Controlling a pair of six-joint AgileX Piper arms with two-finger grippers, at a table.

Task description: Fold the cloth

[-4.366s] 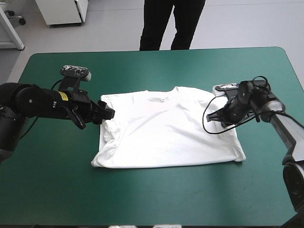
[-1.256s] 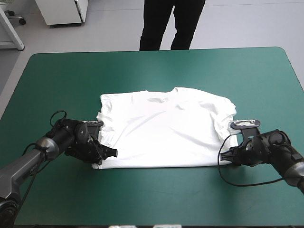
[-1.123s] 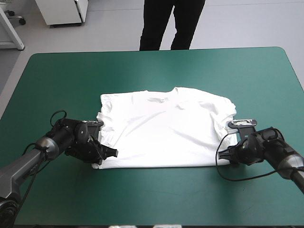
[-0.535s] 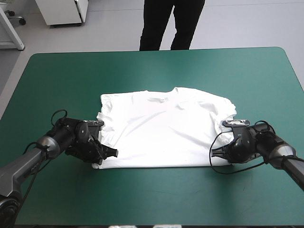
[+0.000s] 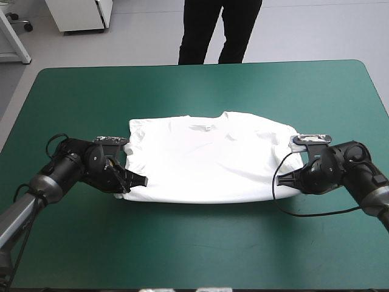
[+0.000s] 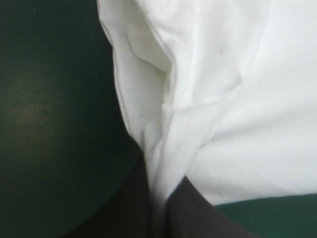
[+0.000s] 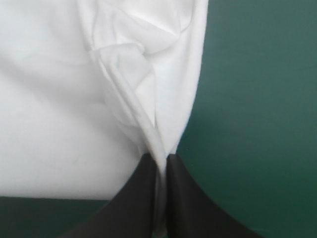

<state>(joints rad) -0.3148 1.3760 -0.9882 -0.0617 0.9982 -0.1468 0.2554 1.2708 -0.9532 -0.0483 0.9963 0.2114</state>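
T-shirt (image 5: 209,159): white, short-sleeved, spread flat approx. mid-table on teal-green cover (image 5: 200,249); clock read in high view, 12 = far edge; collar at 12, hem at 6; both side edges rumpled.

L gripper (image 5: 137,181): at shirt's 8 o'clock corner, arm coming in from 8; black fingers (image 6: 128,213) all but closed, pinching a fold of corner cloth; wrist view shows the fabric fanning out ahead of the tips in long creases, cover to either side.

R gripper (image 5: 285,180): at shirt's 4 o'clock corner, arm coming in from 4; fingers (image 7: 188,208) pressed nearly together w/ a thin white strip of shirt caught btw. them; small bunched knot of fabric just ahead of tips.

Hem btw. the two grippers runs in a shallow curve bowed toward 6, shadow under it; can't tell if it is clear of the cover.
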